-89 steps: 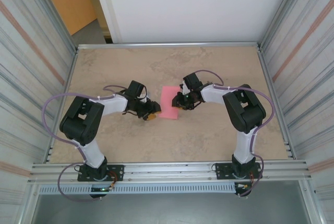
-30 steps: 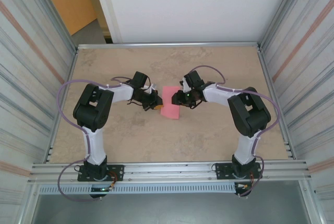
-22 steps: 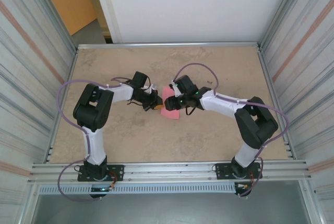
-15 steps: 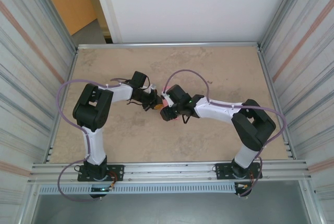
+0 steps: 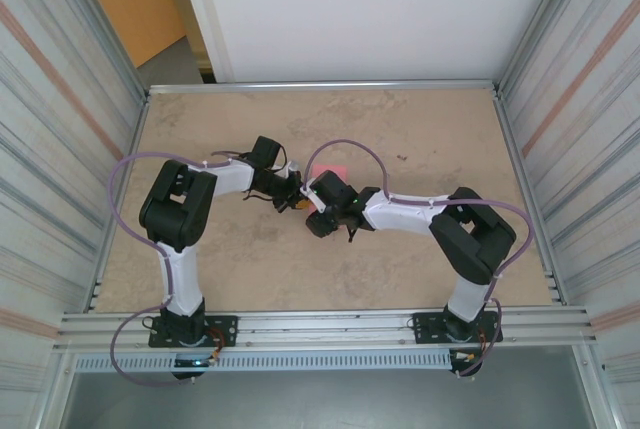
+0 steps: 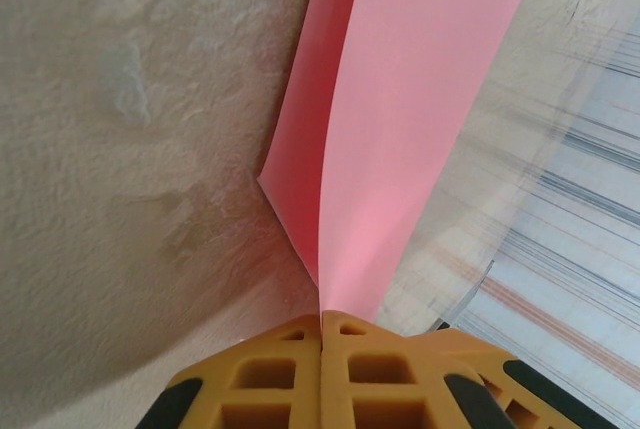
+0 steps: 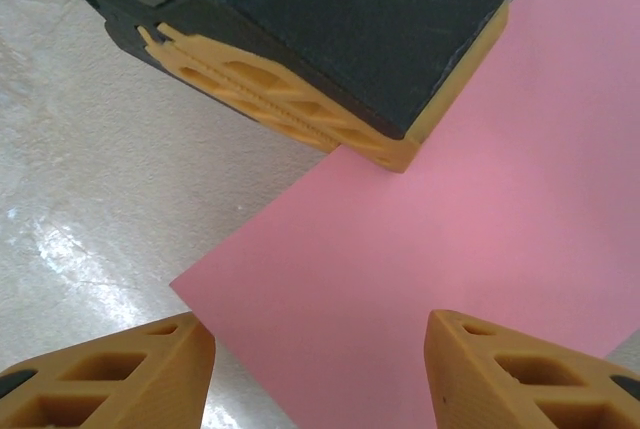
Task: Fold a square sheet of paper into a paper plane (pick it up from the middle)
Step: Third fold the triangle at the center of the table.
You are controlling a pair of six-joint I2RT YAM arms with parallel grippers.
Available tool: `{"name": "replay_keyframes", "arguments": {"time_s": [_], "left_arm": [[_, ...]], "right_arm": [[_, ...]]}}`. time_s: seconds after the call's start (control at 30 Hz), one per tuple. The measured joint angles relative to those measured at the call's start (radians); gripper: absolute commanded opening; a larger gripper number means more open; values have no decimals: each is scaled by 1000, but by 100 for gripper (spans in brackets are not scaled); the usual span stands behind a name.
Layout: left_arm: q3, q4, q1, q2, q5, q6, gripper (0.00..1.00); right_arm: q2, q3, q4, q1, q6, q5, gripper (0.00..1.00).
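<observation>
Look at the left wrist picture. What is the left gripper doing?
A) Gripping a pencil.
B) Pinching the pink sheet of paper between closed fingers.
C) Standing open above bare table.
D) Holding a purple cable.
B: the left gripper has its yellow fingers pressed together, and the pink sheet of paper comes out from between them.

Bright, even light, soft shadows on the table (image 5: 420, 279), faint glare and close-up blur in wrist views.
</observation>
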Motion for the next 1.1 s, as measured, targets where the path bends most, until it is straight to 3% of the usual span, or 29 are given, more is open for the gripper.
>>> {"name": "replay_keyframes", "arguments": {"time_s": [0.4,0.67,1.1], "left_arm": [[0,0,0,0,0,-3,0],[0,16,0,0,2,-19,0],[-52,26,86,-54,6,-26,19]], "right_arm": [[0,-1,29,0,-6,54,43],[0,-1,22,-2,-10,30,25],[-13,-2,6,-55,-2,-149,7]]}}
